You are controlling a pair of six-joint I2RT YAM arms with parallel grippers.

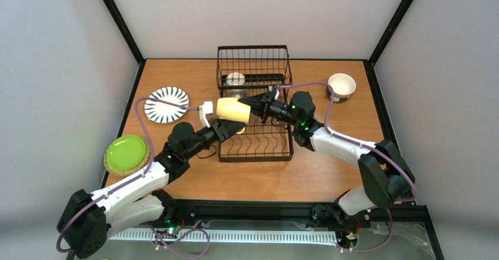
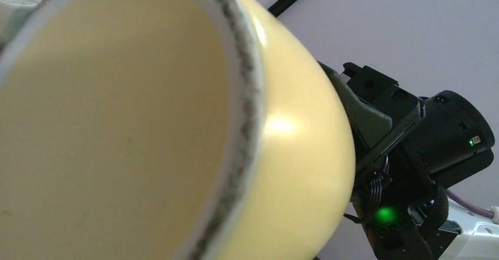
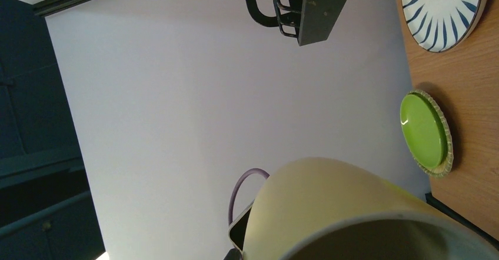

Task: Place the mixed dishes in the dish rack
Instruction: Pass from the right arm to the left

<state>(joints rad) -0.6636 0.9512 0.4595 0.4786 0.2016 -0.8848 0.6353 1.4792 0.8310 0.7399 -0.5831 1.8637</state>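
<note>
black wire dish rack mid-frame, curved slots, tall basket at top end. both arms reach in from lower corners, wrists meeting over it. glossy rounded yellow mug lies sideways above the rack. right gripper pinched tight on its right end; left gripper fingers spread wide at its lower side, contact unclear.

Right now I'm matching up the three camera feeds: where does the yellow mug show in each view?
Top external: yellow mug at centre, sideways over the dish rack.
Left wrist: fills left and middle, mouth toward camera.
Right wrist: bottom right.
Shared landmark: lime-green plate, left in top external, right in right wrist; absent from left wrist.
</note>
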